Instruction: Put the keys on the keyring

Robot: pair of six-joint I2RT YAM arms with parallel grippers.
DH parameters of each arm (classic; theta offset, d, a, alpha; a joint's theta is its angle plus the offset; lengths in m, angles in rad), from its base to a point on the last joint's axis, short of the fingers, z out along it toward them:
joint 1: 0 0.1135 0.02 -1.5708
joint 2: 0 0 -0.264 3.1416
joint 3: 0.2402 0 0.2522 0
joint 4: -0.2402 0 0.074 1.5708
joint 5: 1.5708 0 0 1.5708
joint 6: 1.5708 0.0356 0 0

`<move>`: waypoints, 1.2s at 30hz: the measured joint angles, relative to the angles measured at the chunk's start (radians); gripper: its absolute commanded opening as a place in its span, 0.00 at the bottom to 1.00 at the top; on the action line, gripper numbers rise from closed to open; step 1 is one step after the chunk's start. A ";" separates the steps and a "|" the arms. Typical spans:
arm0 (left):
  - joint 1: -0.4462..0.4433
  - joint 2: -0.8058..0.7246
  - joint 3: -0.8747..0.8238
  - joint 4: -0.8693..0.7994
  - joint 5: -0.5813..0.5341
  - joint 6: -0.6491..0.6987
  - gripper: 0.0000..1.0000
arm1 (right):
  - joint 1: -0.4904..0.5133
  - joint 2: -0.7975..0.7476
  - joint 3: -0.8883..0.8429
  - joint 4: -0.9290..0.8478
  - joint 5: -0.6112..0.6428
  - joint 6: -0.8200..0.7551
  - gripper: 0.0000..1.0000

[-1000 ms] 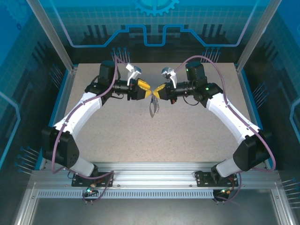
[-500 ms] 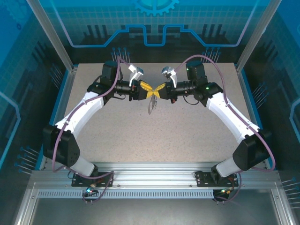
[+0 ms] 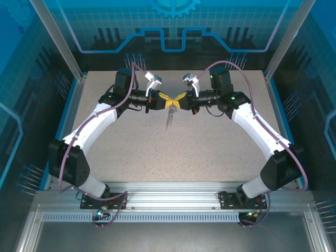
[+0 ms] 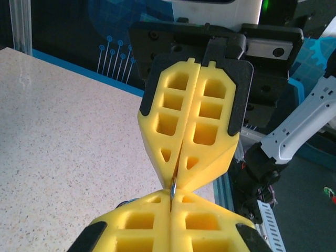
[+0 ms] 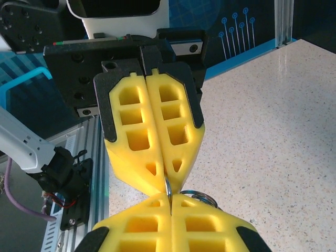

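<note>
Left gripper (image 4: 171,203): both yellow fingers (image 4: 202,223) are pressed flat together with no gap along the seam, and they nip a metal sliver (image 4: 171,190) at the very tips. Right gripper (image 4: 177,177): its fingers are likewise closed on each other, with the tips clamped on the same sliver from the opposite end. The two sets of tips stand nose to nose, nearly touching, and the sliver bridges them. The sliver is silver and seen edge-on; whether it is ring or key blade cannot be told.

In the right wrist view a silver ring (image 5: 197,196) sits just beside the right gripper's tips, partly hidden behind them.

From above, the keyring (image 3: 169,116) hangs down from the meeting point as a dark strand with silver links. It is over the table (image 3: 210,152), mid-width and toward the far half. The key cannot be picked out in that cluster. Both arms reach inward from their bases and meet in an arch.
</note>
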 measured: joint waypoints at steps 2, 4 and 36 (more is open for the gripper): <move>-0.003 0.000 -0.019 0.054 0.000 -0.028 0.00 | -0.008 -0.006 -0.016 0.040 -0.006 0.033 0.40; -0.005 0.000 -0.048 0.106 -0.006 -0.059 0.00 | -0.029 -0.041 -0.076 0.115 -0.014 0.083 0.49; -0.017 -0.050 -0.326 0.948 -0.103 -0.598 0.00 | 0.044 -0.266 -0.530 0.638 0.318 0.461 0.57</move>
